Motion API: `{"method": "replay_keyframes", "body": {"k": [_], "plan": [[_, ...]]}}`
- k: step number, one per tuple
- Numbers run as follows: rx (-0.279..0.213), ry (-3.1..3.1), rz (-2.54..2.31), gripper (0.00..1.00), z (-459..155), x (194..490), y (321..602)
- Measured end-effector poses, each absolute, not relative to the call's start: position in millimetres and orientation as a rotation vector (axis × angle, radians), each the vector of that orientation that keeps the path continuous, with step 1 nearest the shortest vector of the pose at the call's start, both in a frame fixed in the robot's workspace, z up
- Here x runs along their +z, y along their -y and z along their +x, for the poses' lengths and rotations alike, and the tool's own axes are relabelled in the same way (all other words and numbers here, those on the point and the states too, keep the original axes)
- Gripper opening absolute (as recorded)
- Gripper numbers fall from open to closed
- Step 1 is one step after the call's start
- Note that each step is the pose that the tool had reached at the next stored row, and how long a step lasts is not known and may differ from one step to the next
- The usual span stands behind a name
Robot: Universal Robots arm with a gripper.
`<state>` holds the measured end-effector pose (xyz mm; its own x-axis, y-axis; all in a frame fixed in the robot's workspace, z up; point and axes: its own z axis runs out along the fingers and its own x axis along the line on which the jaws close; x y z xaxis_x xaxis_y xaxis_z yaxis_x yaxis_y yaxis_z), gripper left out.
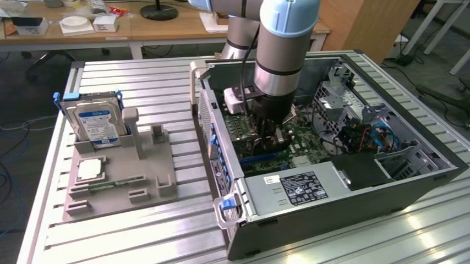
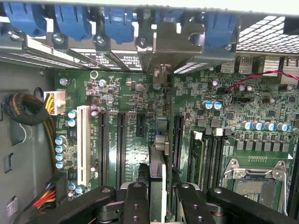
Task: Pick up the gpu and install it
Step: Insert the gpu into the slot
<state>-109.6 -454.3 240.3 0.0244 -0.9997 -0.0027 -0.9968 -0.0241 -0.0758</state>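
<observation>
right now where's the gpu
The gpu is held edge-on between the gripper fingers inside the open computer case, just over the motherboard expansion slots, at the middle of the exterior view.

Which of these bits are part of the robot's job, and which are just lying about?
In the job: the gpu, gripped in the claw; the motherboard below it; the open computer case.
Lying about: the hard drive, the memory stick, the grey holder they sit in.
</observation>
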Motion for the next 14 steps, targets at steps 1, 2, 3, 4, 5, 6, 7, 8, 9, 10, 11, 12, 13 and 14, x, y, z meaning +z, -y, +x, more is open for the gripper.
{"method": "replay_keyframes", "body": {"k": [1,2,3,4,5,6,7,8,9,10,11,12,13,14], "plan": [[-0.079,-2.154,-2.207,0.27,-109.7,240.0,454.3],[-0.078,-2.153,-2.206,0.27,-109.7,239.6,454.3],[-0.077,-2.153,-2.205,0.27,-109.9,239.1,454.3],[-0.076,-2.152,-2.205,0.27,-110.1,238.5,454.3],[-0.076,-2.152,-2.205,0.27,-110.2,238.0,454.3],[-0.076,-2.152,-2.205,0.27,-110.4,237.7,454.3],[-0.076,-2.152,-2.205,0.27,-110.5,237.6,454.3],[-0.076,-2.152,-2.205,0.27,-110.6,237.5,454.3],[-0.076,-2.152,-2.205,0.27,-110.6,237.5,454.3],[-0.076,-2.152,-2.205,0.27,-110.6,237.5,454.3],[-0.076,-2.152,-2.205,0.27,-110.7,237.4,454.3],[-0.076,-2.152,-2.205,0.27,-110.7,237.4,454.3],[-0.076,-2.152,-2.205,0.27,-110.7,237.4,454.3],[-0.076,-2.152,-2.205,0.27,-110.8,237.4,454.3]]}}
